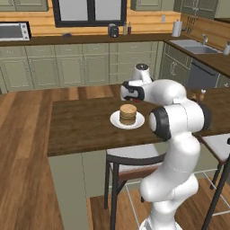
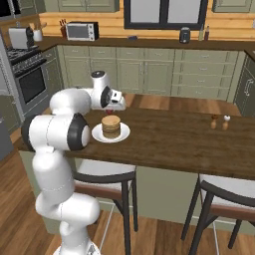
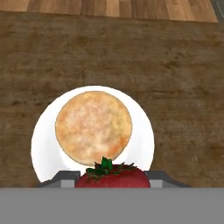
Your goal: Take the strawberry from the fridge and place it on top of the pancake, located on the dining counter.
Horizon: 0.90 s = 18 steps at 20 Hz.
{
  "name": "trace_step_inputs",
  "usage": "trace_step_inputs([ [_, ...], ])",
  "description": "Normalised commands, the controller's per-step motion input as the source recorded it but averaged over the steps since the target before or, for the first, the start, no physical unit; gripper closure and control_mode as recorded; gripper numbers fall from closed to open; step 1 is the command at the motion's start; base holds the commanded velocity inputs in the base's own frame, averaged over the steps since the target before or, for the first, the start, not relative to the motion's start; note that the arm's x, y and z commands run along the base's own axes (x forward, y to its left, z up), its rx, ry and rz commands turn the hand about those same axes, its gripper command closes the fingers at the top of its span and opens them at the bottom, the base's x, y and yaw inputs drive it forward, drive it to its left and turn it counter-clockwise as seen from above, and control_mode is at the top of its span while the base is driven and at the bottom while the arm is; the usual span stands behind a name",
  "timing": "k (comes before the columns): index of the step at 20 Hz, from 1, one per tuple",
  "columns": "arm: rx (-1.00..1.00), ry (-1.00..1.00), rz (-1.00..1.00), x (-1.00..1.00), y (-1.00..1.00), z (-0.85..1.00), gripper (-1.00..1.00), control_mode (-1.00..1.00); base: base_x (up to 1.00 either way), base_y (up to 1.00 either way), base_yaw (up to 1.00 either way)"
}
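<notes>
In the left base view we are looking over the white arm at the dark wood desk, where the pancake is sitting as a short brown stack on a white plate near the middle of the desk's near half. The end effector is hanging just behind and above the pancake, though from here its dark head is blocking its fingers, so we cannot tell what it is gripping. A pair of small shakers is standing on the desk to the right, partly behind the arm, and two stools are tucked under the near edge. In the right base view we are seeing the same pancake on its plate toward the left end of the desk, with the end effector poised just above it and a sliver of dark red showing beneath the head; the shakers are standing close together to the right. In the hand view we are looking straight down on the pancake, centred on the plate, and the strawberry is sitting clamped between the two grey fingertips at the bottom, its green leafy cap pointing toward the pancake and overlapping its near rim in the picture.
</notes>
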Motion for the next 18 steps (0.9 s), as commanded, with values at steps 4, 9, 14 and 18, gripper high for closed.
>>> trace_step_inputs([
  [4, 0.01, 0.01, 0.00, 0.54, 0.00, -0.02, 1.00, -1.00, 0.00, 0.00, 0.00],
  [9, 0.19, 0.06, 0.00, 0.13, 0.00, -0.04, 1.00, -1.00, 0.00, 0.00, 0.00],
  [14, 0.13, 0.00, 0.00, 0.00, 0.00, -0.30, 1.00, -1.00, 0.00, 0.00, 0.00],
  [18, 0.00, -0.09, 0.00, 0.11, -0.04, -0.46, 1.00, -1.00, 0.00, 0.00, 0.00],
])
